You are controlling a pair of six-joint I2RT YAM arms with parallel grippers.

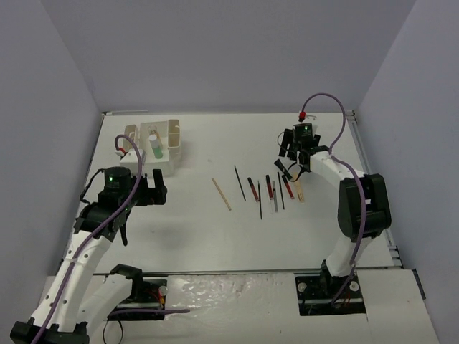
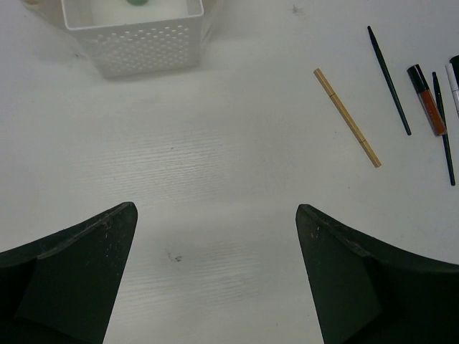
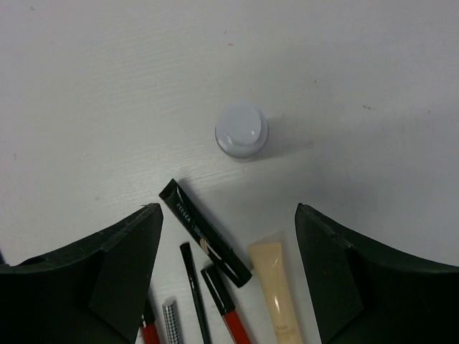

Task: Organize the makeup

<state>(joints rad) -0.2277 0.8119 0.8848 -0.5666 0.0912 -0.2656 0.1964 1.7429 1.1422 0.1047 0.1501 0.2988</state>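
The makeup pencils, brushes and tubes lie in a row (image 1: 262, 188) on the white table. My right gripper (image 3: 228, 215) hangs open above the row's right end. In its view a grey-capped bottle (image 3: 242, 130) stands just beyond the fingertips. A black tube (image 3: 204, 233), a tan tube (image 3: 276, 290) and a red tube (image 3: 228, 308) lie between the fingers on the table. My left gripper (image 2: 215, 211) is open over bare table, with a tan pencil (image 2: 348, 117) and a black brush (image 2: 389, 80) ahead to its right. A green bottle (image 1: 154, 147) stands inside the box.
The white-and-beige compartmented box (image 1: 172, 140) stands at the back left; its perforated white wall (image 2: 133, 43) shows ahead of the left gripper. Grey walls enclose the table on three sides. The right arm's cable (image 1: 326, 100) loops above it.
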